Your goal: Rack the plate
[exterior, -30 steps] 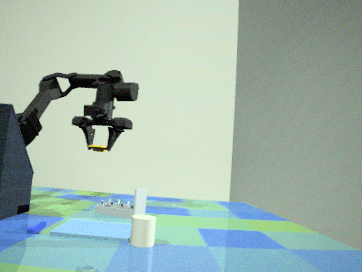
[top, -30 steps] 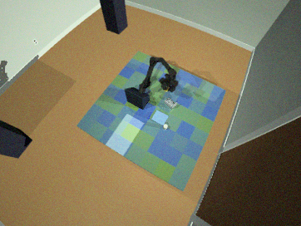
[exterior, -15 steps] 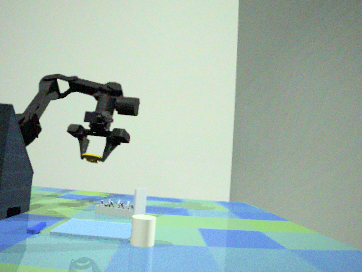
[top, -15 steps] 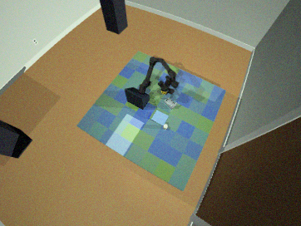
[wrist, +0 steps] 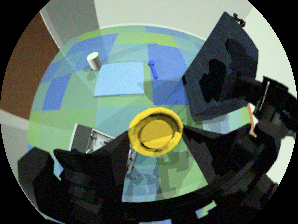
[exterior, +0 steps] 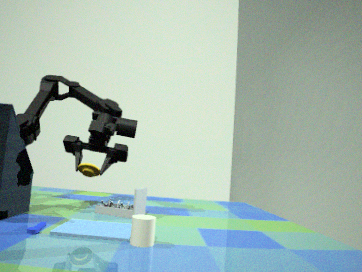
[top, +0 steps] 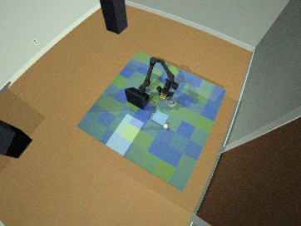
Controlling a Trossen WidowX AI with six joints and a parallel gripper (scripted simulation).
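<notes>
My gripper (exterior: pixel 90 170) (wrist: pixel 155 131) (top: pixel 163 95) is shut on a small yellow plate (exterior: pixel 89 169) (wrist: pixel 156 129) (top: pixel 162 96) and holds it in the air, tilted. The grey dish rack (exterior: pixel 115 206) (top: pixel 170 101) (wrist: pixel 93 141) with thin rails sits on the patchwork mat below and a little to the right of the plate in the exterior view. In the wrist view the rack lies to the left of the plate, partly hidden by my fingers.
A white cylinder (exterior: pixel 143 230) (top: pixel 165 125) (wrist: pixel 93 60) stands in front of the rack. A light blue flat sheet (exterior: pixel 92 229) (wrist: pixel 120 78) (top: pixel 160 116) lies on the mat. A small blue block (exterior: pixel 36 228) lies at the left. The arm's dark base box (exterior: pixel 12 165) (top: pixel 137 97) stands left.
</notes>
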